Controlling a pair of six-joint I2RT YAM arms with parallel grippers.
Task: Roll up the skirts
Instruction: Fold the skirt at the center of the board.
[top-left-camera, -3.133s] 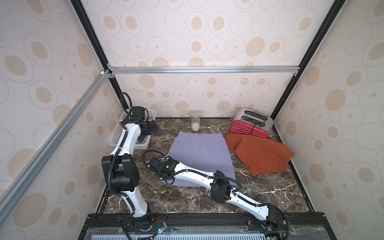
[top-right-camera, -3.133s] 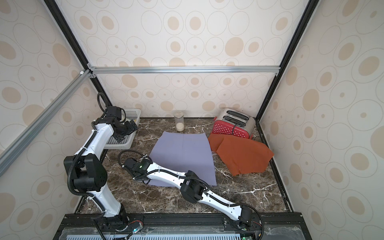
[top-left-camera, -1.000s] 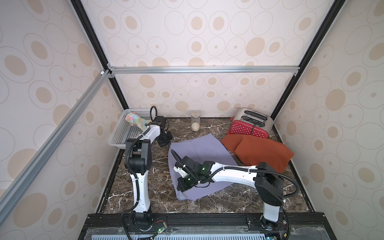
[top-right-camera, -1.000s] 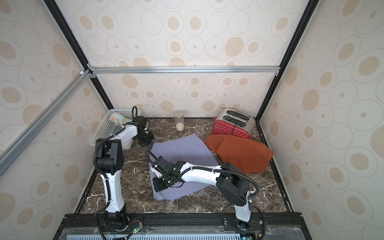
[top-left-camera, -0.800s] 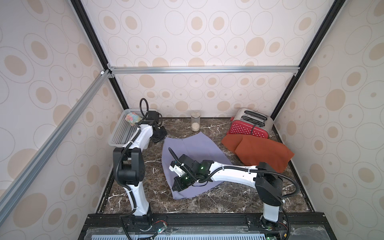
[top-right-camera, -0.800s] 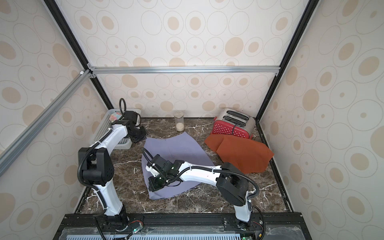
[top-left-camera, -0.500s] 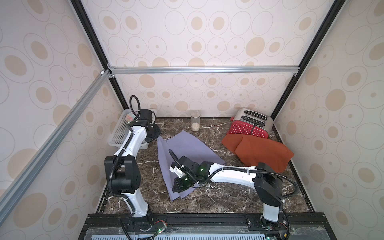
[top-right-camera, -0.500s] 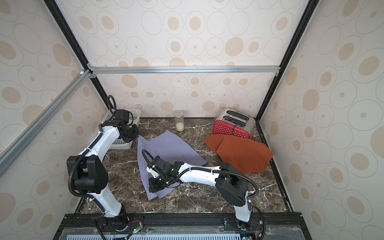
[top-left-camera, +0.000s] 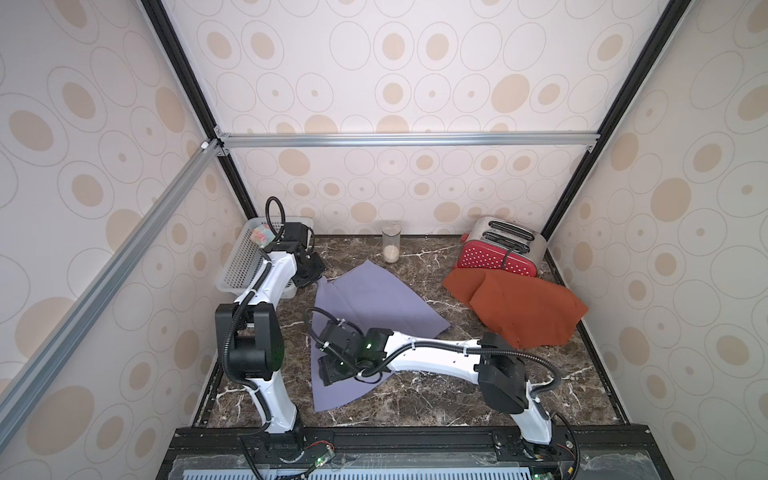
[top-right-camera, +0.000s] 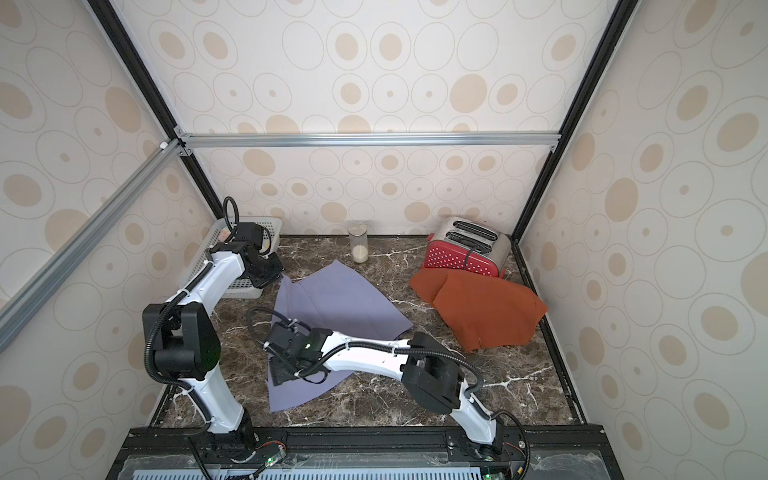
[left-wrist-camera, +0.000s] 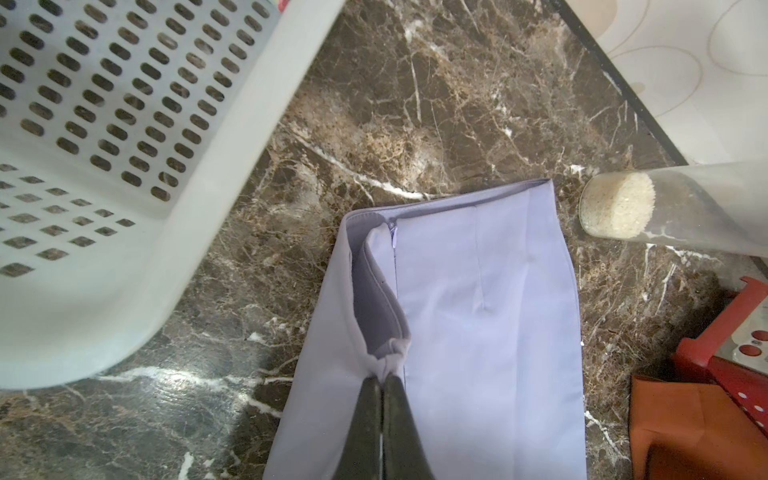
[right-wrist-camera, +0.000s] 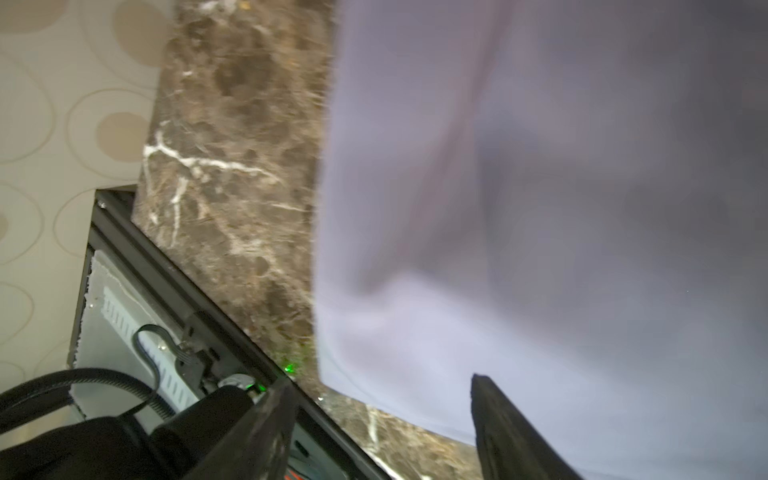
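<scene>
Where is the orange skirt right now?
In both top views the rust-orange cloth skirt lies on the marble table at the right, just in front of the red toaster, apart from the lavender-purple skirt.

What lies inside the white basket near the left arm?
A floral skirt shows in the far corner of the basket. The left arm covers part of the inside, so anything more there is hidden.

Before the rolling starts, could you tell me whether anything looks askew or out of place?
The lavender-purple cloth skirt lies diagonally across the marble table, its waistband gaping where the shut left gripper pinches it. The rust-orange cloth skirt sits doubled over against the red toaster. Nothing is spilled.
</scene>
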